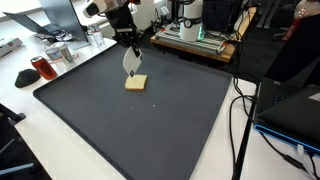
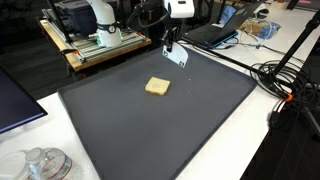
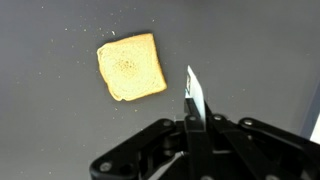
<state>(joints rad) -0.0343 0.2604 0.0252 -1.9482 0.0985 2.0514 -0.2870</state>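
Over the black mat (image 1: 150, 130), your hand (image 3: 193, 120) pinches a thin white tool (image 3: 193, 92) by its top, letting it hang edge-down near the toast slice (image 3: 131, 67).

The thin white flat object (image 3: 193, 92) stands on its edge, pinched in the closed gripper (image 3: 193, 120) above the dark grey mat (image 3: 50, 120). The square light-brown slice of toast (image 3: 131, 67) lies flat there, near it, apart.
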